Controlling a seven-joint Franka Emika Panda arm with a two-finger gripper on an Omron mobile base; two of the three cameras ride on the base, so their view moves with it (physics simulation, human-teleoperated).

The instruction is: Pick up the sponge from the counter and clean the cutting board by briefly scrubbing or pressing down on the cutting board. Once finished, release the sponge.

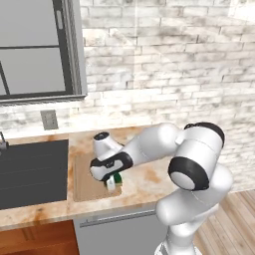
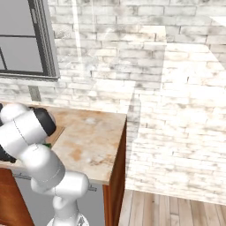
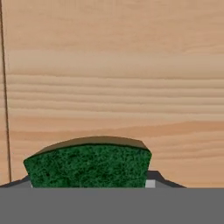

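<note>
Broadly, the surface (image 1: 144,187) runs from the dark sink basin (image 1: 32,172) on the left to its right end, and the cutting board (image 1: 87,187) lies flat on it just right of the basin, close to the front edge. My jaws (image 1: 110,184) hang over the board's right front corner, and in the hand view the wood grain sits right beneath them.

They are closed on the sponge (image 3: 89,166), whose dark green scrub face looks toward the hand camera with a thin brownish rim along its top; whether it already touches the board I cannot tell.

I judge the board stiff, flat and heavy enough to stay put under a press, though a hard sideways scrub could slide it on the smooth stone. The sponge I take to be light, soft and springy: it will squash under the grip and under pressing, so holding it across its short sides, near the middle, should keep it from twisting out.

No brand, label or writing can be read on anything.
</note>
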